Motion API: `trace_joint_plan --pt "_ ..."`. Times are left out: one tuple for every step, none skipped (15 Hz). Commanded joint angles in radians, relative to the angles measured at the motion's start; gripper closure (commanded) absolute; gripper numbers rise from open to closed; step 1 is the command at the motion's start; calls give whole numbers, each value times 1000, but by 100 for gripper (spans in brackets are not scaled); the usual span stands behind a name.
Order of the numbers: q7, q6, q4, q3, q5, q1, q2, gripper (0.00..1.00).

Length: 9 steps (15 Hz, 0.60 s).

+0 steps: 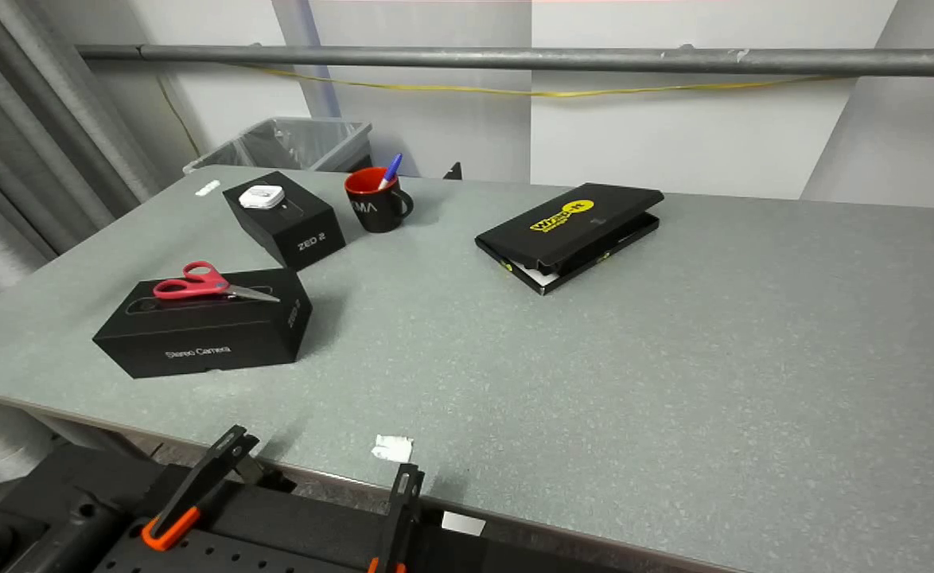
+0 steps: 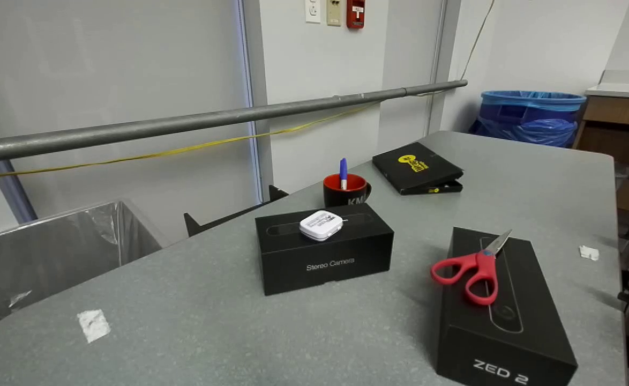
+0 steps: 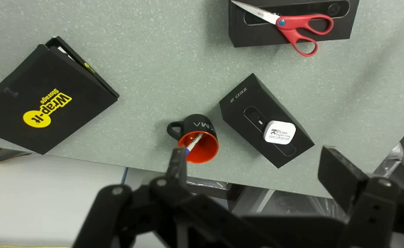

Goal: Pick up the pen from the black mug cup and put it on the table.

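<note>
The pen (image 1: 391,169) is white with a blue end. It leans inside the black mug cup (image 1: 379,213) with its blue end above the rim. The mug is upright, with a red inside and a side handle. Both also show in an exterior view, the pen (image 2: 343,172) and the mug (image 2: 341,200), and in the wrist view, the pen (image 3: 195,141) and the mug (image 3: 195,123). The mug stands on the grey table (image 1: 674,358). My gripper (image 3: 253,151) is open and empty above the table. In the wrist view its left finger covers the pen's blue tip.
A ZED box (image 3: 250,110) with a white case (image 3: 279,132) stands beside the mug. Another box (image 1: 212,334) carries red scissors (image 1: 196,285). A black Wrap-It box (image 1: 570,227) lies on the handle side. A grey bin (image 1: 348,143) and a metal rail (image 1: 467,57) are behind.
</note>
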Motion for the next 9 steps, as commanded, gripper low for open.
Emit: trace_joint_plan --pt "25 85 -1 19 -11 -20 43 0" --pt "30 126 8 15 -10 -25 86 0" --pt "40 188 14 13 -11 -35 130 0" --pt "52 250 22 14 -19 -47 179 0" --pt "60 308 34 11 -26 -59 238 0" --pt "73 373 46 11 -36 -73 296 0" --pt "86 422 63 11 -44 -85 354 0" --pt "99 463 85 10 -51 -96 414 0" --pt "115 482 111 9 -57 -106 468 0"
